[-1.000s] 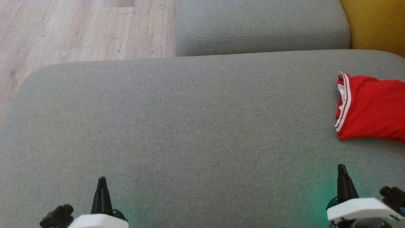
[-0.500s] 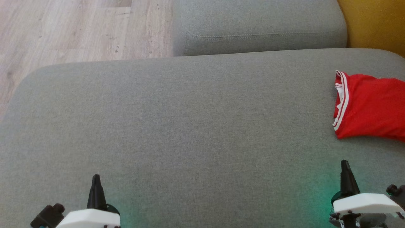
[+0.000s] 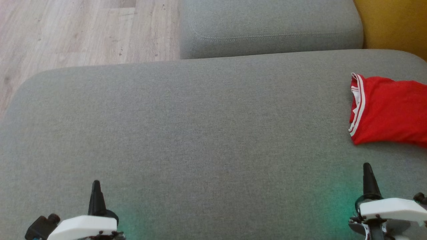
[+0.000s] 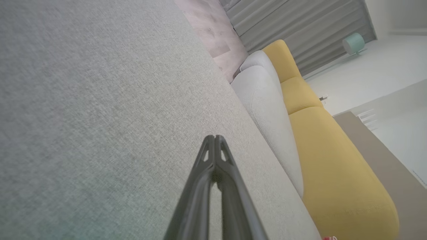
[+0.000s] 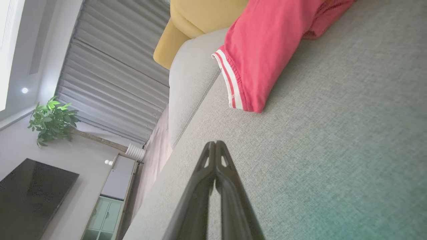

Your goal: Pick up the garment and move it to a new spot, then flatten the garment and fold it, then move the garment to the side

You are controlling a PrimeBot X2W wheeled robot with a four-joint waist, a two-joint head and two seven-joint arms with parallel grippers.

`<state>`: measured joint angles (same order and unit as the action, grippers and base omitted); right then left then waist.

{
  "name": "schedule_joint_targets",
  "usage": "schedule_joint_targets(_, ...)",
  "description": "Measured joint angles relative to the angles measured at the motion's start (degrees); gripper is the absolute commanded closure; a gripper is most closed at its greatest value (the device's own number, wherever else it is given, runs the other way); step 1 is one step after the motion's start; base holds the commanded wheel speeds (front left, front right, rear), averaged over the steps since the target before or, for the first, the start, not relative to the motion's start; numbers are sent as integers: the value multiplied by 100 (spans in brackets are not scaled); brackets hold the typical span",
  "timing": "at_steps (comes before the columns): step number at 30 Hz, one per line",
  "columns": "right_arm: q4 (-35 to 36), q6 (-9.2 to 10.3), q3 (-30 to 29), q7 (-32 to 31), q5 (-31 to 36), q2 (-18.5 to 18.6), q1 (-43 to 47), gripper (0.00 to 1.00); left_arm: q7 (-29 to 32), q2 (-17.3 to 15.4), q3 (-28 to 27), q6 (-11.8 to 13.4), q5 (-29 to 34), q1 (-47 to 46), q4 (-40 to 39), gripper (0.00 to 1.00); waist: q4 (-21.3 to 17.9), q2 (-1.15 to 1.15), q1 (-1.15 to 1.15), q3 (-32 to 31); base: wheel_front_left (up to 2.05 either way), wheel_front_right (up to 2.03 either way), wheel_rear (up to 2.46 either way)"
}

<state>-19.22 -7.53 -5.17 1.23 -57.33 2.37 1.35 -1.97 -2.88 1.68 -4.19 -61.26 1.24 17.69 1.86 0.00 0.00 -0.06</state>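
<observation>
red fabric garment (image 3: 390, 111): plain red, two white stripes along hem, white inside. grey woven sofa seat (image 3: 200, 133): uniform grey, faint green glow at near edge. mustard-yellow cushion (image 3: 393, 23). pale wood-grain floor (image 3: 66, 33). left tool (image 3: 96, 183), right tool (image 3: 366, 165): black fingers, white housings.

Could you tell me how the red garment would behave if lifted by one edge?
Probably floppy: the garment lies in soft folds, so it should drape. Likely light, being thin cloth. Pushed, it may bunch on the textured couch.
</observation>
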Motion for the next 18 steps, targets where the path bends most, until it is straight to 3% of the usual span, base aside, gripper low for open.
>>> schedule_joint_targets(18, 101, 0, -89, -267, -1265, 1, -165, 100, 300, 1, -201, -111, -1135, -141, -53, 100, -69, 0, 0, 9, 0, 0, 0)
